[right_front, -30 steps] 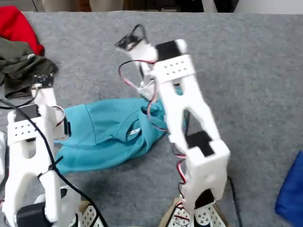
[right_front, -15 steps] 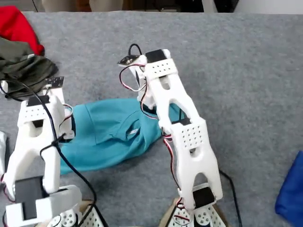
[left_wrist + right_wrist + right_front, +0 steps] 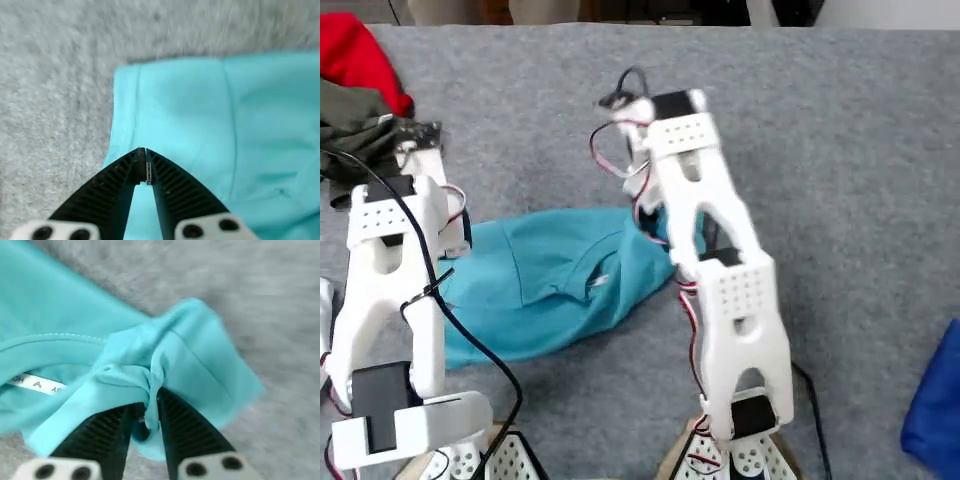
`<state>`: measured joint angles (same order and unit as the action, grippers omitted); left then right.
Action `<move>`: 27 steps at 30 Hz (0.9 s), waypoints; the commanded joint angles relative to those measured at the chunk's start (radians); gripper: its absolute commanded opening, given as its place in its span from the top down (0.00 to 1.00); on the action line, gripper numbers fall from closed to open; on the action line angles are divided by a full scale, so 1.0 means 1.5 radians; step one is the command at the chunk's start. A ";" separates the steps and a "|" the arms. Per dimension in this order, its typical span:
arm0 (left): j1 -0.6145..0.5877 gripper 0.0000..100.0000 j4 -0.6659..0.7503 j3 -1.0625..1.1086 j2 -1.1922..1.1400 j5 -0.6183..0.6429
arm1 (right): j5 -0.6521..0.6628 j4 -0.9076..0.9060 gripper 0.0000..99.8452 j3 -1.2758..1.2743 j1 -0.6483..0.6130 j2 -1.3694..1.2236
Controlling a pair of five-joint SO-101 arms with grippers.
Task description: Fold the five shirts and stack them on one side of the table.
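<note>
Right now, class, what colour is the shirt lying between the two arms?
Plain turquoise: the turquoise fabric shirt shows clearest in the left wrist view.

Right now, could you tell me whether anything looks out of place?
The teal shirt lies rumpled, one part twisted into a bunch in the shut right gripper. The red shirt and dark green shirt sit heaped, unfolded, in the far left corner of the table.
</note>
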<state>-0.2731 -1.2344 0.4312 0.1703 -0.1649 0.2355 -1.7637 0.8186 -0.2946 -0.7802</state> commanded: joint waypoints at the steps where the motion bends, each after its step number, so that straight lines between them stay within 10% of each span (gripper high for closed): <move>1: 0.004 0.98 0.001 -0.048 0.003 0.053 | -0.005 -0.011 0.97 0.041 0.050 0.147; 21: 0.020 0.98 0.004 0.038 -0.003 0.059 | 0.262 -0.015 0.96 0.002 0.277 0.233; 27: 0.115 0.98 0.028 0.028 -0.004 0.089 | 0.309 -0.013 0.79 -0.063 0.278 0.280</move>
<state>-0.1626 -1.2283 0.4910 0.1642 -0.0744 0.6667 -1.7683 0.7419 0.1028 -0.4687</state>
